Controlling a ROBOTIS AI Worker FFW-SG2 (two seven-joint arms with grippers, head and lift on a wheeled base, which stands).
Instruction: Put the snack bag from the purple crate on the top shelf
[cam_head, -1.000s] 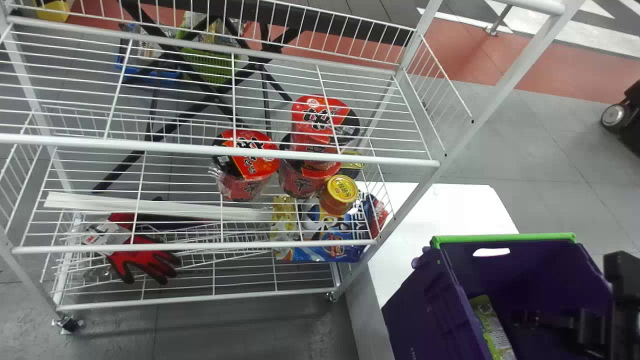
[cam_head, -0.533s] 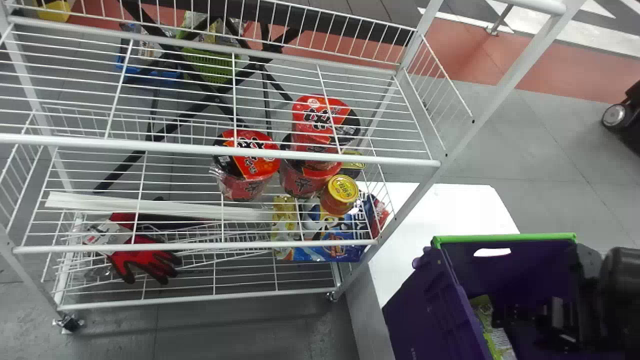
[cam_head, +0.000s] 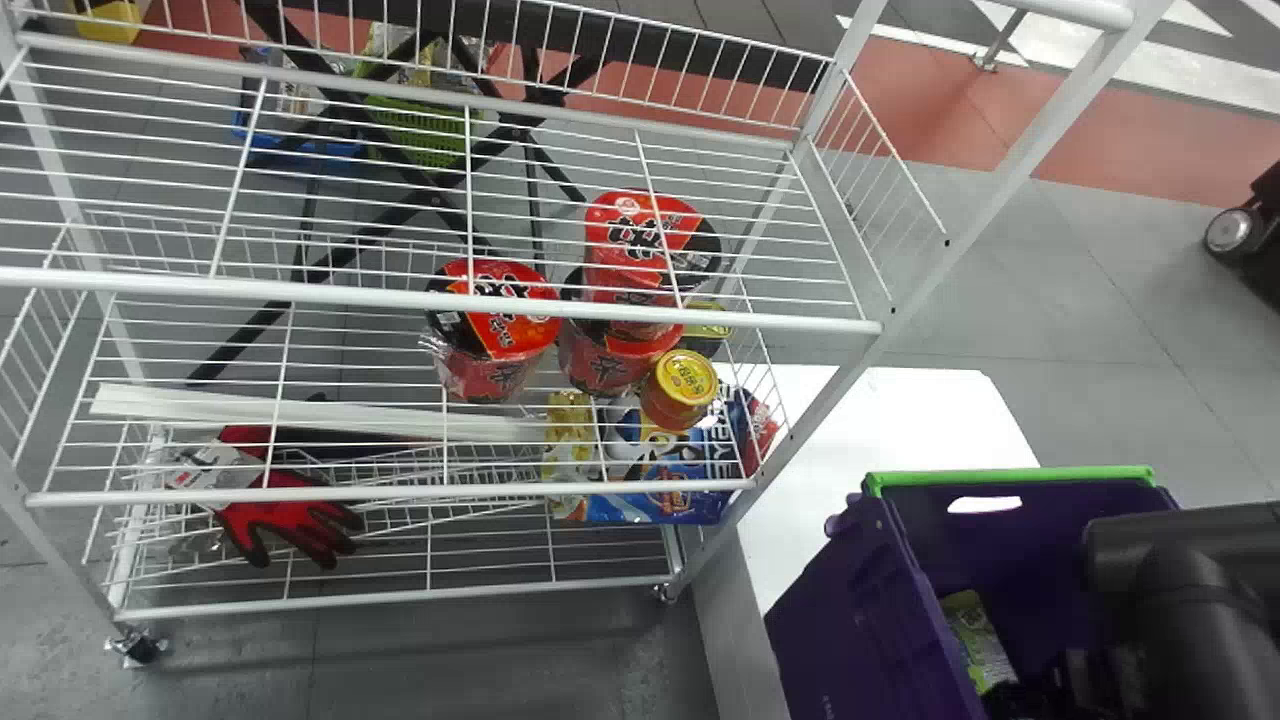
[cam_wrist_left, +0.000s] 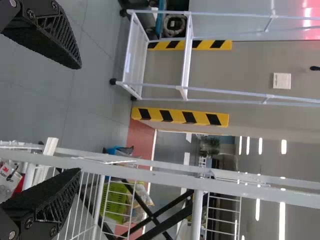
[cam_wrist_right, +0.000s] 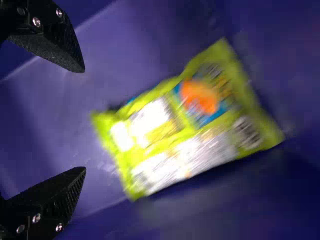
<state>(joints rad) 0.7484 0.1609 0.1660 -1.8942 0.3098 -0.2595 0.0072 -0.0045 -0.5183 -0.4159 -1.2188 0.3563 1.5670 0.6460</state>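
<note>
My right gripper (cam_head: 1065, 680) is down inside the purple crate (cam_head: 855, 625) at the lower right of the head view, close to the green-and-white snack bag (cam_head: 972, 630). In the right wrist view the right gripper (cam_wrist_right: 85, 120) stands open. The snack bag (cam_wrist_right: 187, 125) lies flat on the crate floor, beyond the fingertips and untouched. The rack's uppermost tier in the head view, a wire shelf (cam_head: 440, 300), holds nothing. My left gripper (cam_wrist_left: 80, 118) is parked, open and with nothing between its fingers, near the white rack's rail (cam_wrist_left: 150, 175).
Lower tiers hold red noodle cups (cam_head: 500, 310), a yellow-lidded jar (cam_head: 683, 385), a blue snack pack (cam_head: 660, 495) and red gloves (cam_head: 285, 515). A white surface (cam_head: 900, 420) lies between rack and crate. The rack's slanting right post (cam_head: 960, 235) stands beside it.
My right arm has swung in from the right edge and its gripper has gone lower into the crate, toward the bag's near end. Rack and bag stay where they were.
</note>
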